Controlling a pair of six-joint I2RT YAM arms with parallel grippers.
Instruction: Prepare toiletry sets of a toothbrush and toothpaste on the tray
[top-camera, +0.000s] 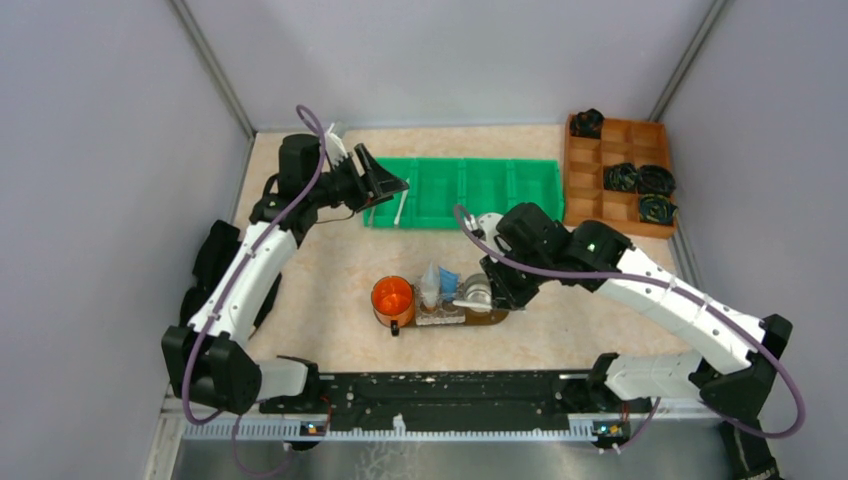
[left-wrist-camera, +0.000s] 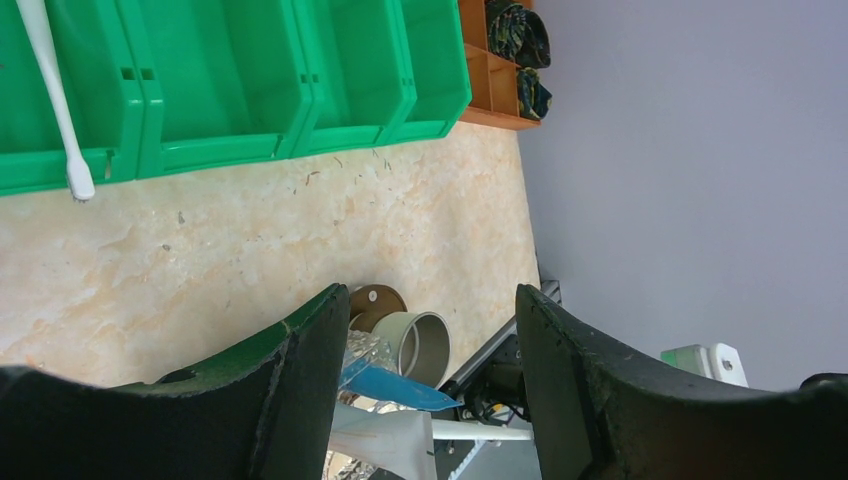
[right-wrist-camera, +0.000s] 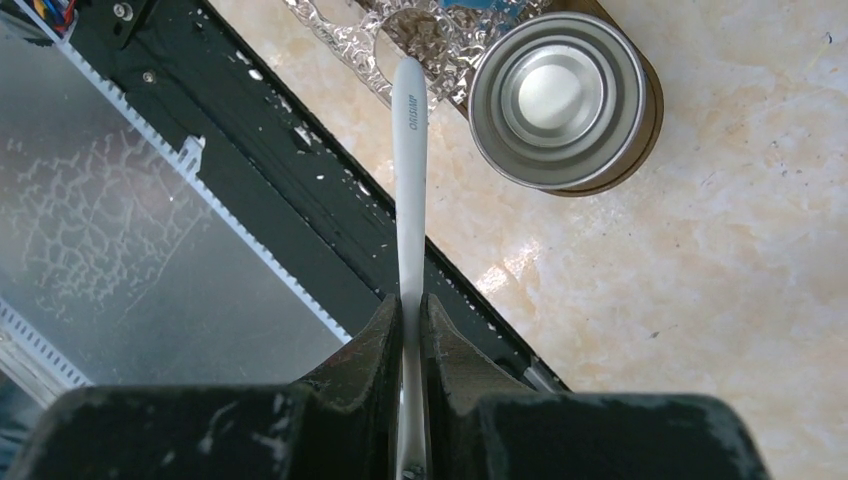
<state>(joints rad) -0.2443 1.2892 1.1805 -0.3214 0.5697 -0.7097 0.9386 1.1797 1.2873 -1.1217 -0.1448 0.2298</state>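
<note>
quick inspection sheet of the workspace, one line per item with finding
surface: beige marbled table, a few specks near the bin
job's things: tray carries orange cup, white tube, blue tube, grey cup; held toothbrush; second toothbrush leaning in green bin
clutter: orange-brown box with dark bundles
grippers: left gripper open, empty; right gripper shut on held toothbrush
cables: purple cable along each arm
surroundings: grey walls, black rail
</note>
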